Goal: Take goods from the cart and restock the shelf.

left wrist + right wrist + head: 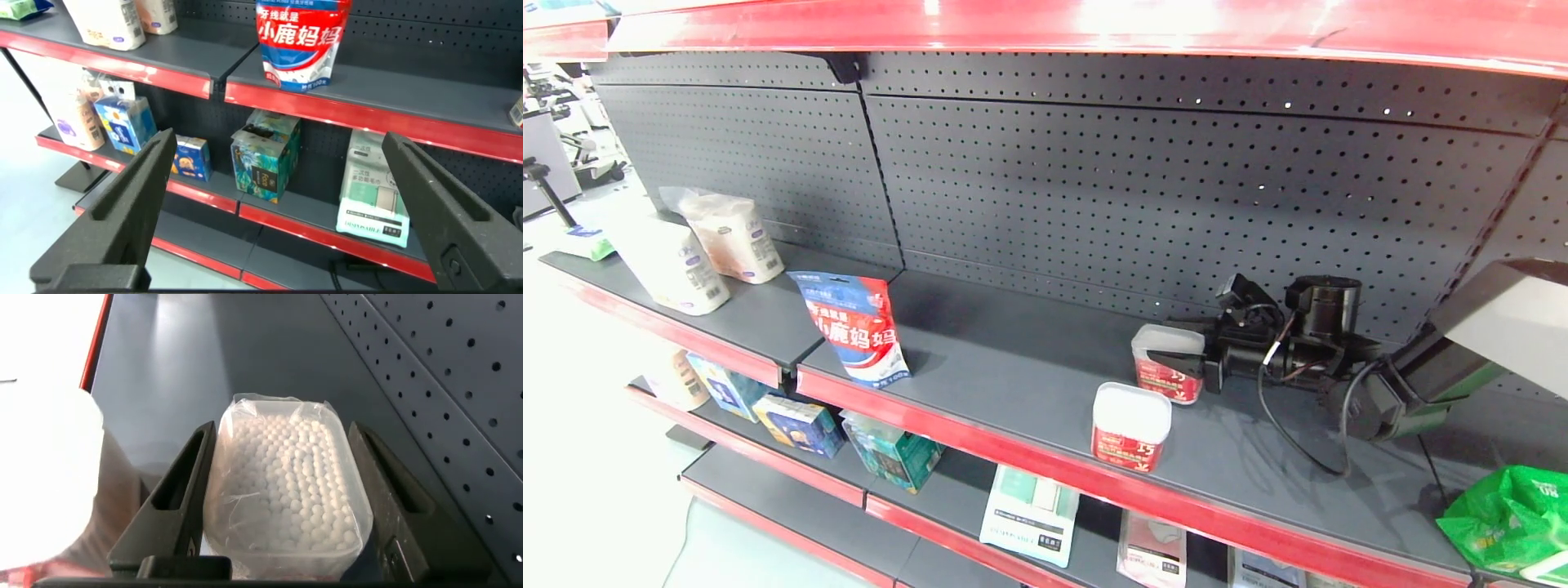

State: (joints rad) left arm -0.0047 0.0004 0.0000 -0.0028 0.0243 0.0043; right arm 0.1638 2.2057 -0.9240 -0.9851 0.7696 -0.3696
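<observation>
Right of centre in the head view, the right hand (1174, 365) pinched a box of cotton swabs (1165, 339) by its two long sides. In the right wrist view its fingers (176, 498) lay pressed flat against those sides, a grip that kept the box upright. The box stood on, or just above, the shelf (1013, 359); whether it touched could not be told. It sat just behind a matching box (1131, 425) near the red front edge, probably to build a row from front to back. The left hand (278, 143) hung spread and empty before the lower shelves (270, 220), apart from the work. A blue-and-red pouch (858, 327) stood left of centre.
</observation>
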